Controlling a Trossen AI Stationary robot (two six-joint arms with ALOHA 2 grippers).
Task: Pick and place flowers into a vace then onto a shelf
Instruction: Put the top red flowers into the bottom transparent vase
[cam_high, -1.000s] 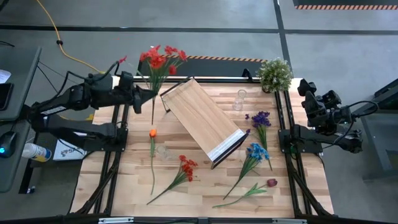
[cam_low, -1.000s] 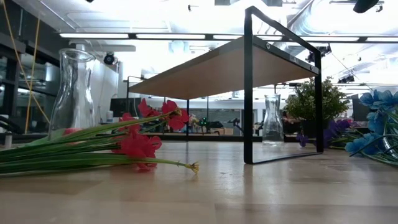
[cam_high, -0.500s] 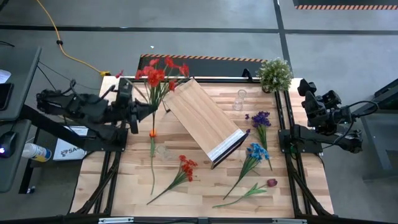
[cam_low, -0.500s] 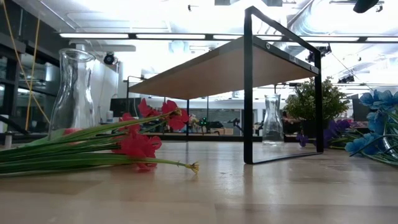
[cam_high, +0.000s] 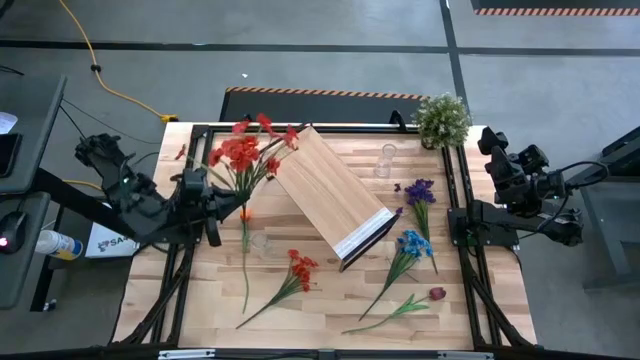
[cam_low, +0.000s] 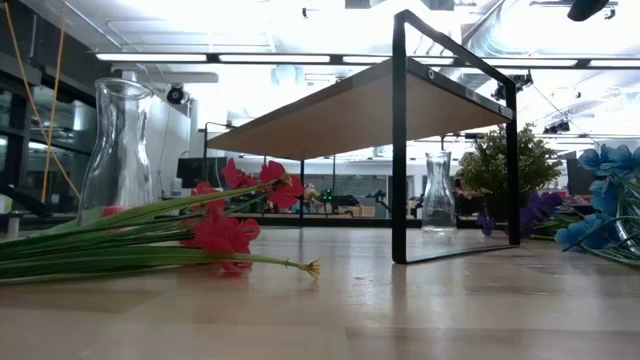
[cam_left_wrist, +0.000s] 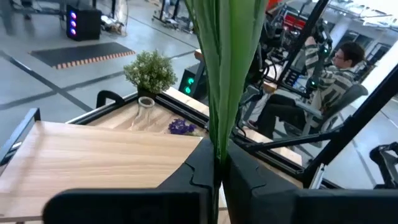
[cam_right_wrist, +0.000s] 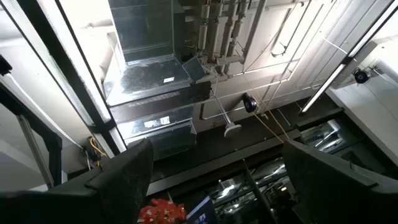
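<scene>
One bunch of red artificial flowers on long green stems is clamped in the left gripper, at about ten o'clock on the table. To do this step well, keep the stems upright and centre them over the narrow neck of the clear glass vase, just toward six o'clock. That vase is barely discernible from above. The right gripper, parked at three o'clock, stands apart; the slanted light-wood shelf with black frame awaits.

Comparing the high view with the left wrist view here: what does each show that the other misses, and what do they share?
Only the high view shows the right gripper parked open at the table's right edge, and the red blooms of the held flowers. Only the left wrist view shows the left gripper shut on the green stems, and a seated person beyond the table. Both show the shelf and potted plant.
</scene>
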